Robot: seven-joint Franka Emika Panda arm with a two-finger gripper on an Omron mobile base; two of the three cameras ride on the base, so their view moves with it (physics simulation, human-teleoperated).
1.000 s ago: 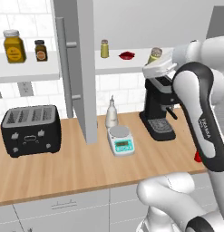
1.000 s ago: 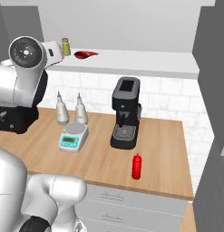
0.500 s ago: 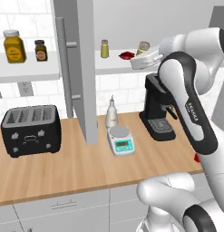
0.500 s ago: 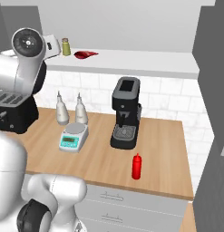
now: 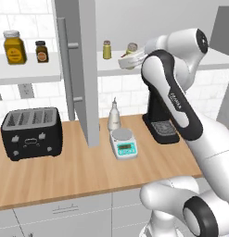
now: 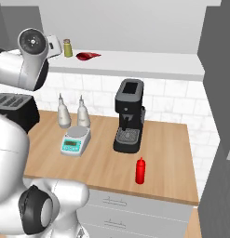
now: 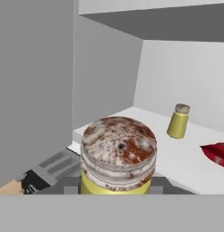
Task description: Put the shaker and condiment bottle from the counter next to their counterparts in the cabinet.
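Hand (image 5: 130, 54) clenched on shaker (image 7: 118, 156), raised at cabinet shelf (image 7: 177, 158) edge, near counterpart shaker (image 7: 178, 121). Risk: shaker clips shelf lip or topples counterpart. Condiment bottle (image 6: 140, 170) on tabletop (image 6: 172, 153).

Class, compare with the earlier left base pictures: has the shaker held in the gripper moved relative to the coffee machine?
Yes. The shaker has moved from above the coffee machine, slightly up and leftward toward the shelf's own shaker.

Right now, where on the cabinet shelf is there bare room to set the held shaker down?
Bare shelf lies in front of the yellow shaker, toward the near edge, and right of the red item up to the wall. Between those two it is tight.
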